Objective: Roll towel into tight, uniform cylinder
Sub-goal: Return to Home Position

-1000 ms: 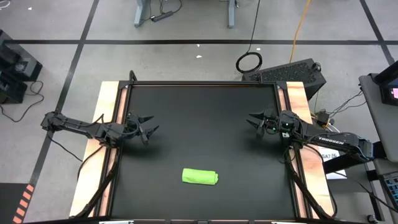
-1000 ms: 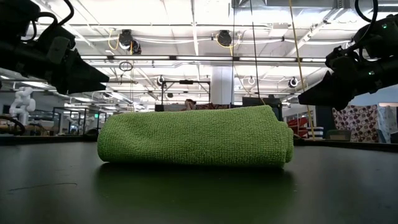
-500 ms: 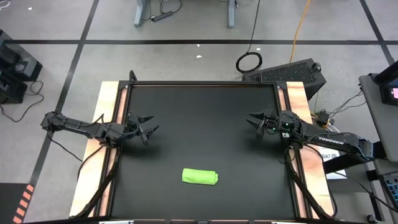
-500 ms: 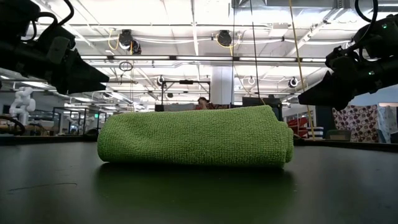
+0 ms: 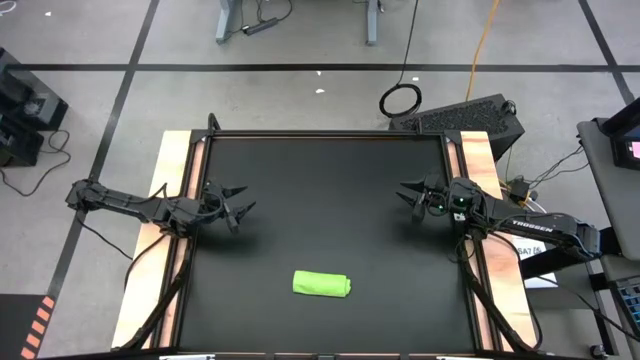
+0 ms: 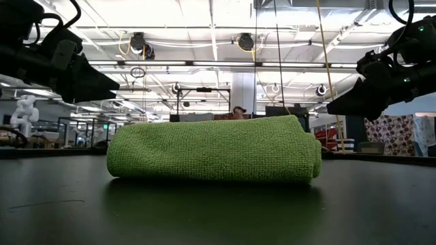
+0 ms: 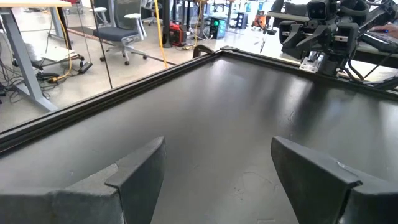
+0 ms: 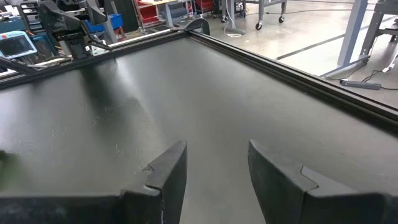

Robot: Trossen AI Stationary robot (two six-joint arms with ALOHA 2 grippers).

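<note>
a: where's the left gripper?
b: above the left edge of the black mat, fingers spread wide apart.
a: and the towel?
b: rolled into a short green cylinder, lying alone near the mat's front edge, about mid-width.
a: right gripper?
b: above the right edge, likewise parted, well apart from the towel.

The towel is bright lime-green and rolled into a short, thick cylinder. It lies on its side on the black mat, near the front edge, about the middle. Its roll looks even, slightly flattened below.
</note>
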